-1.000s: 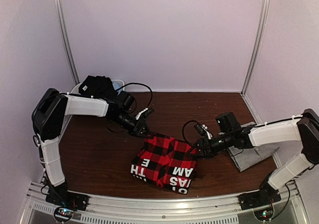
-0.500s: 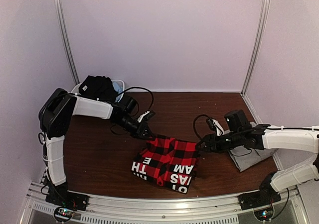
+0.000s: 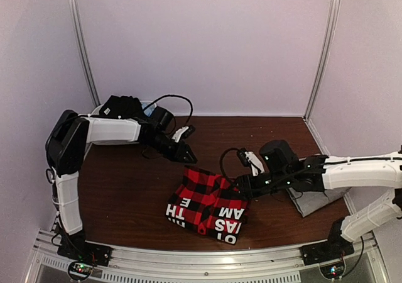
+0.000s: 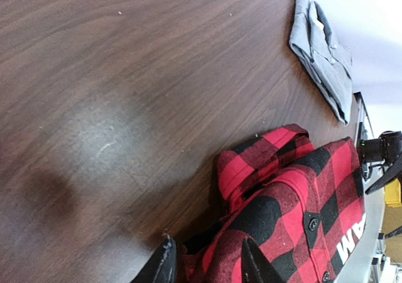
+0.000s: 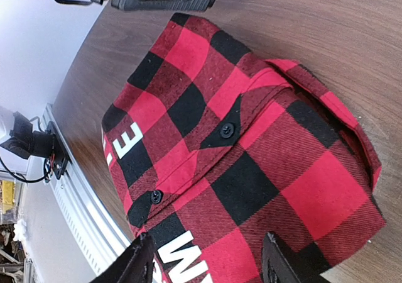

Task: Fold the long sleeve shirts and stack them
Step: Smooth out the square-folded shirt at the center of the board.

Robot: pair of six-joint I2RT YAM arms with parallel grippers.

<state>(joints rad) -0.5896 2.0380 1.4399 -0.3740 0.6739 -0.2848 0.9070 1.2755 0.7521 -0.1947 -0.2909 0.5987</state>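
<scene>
The red-and-black check flannel shirt [image 3: 207, 204] lies folded at the table's front centre, its white lettering toward the near edge. It fills the right wrist view [image 5: 251, 144] and the lower right of the left wrist view [image 4: 295, 214]. The plain grey shirt [image 3: 313, 200] lies folded at the right, partly under my right arm, and shows in the left wrist view [image 4: 323, 50]. My left gripper [image 3: 186, 153] is open just beyond the flannel's far left corner [image 4: 207, 261]. My right gripper [image 3: 242, 185] is open over the flannel's right edge [image 5: 210, 264].
A white tub [image 3: 149, 104] with dark clothes [image 3: 122, 109] stands at the back left corner. A metal rail [image 3: 188, 258] runs along the near edge. Walls close in the table on three sides. Bare brown tabletop [image 3: 119, 188] lies left of the flannel.
My left gripper has drawn back from the flannel's far corner. My right gripper has risen a little over the flannel's right edge. The flannel lies flatter.
</scene>
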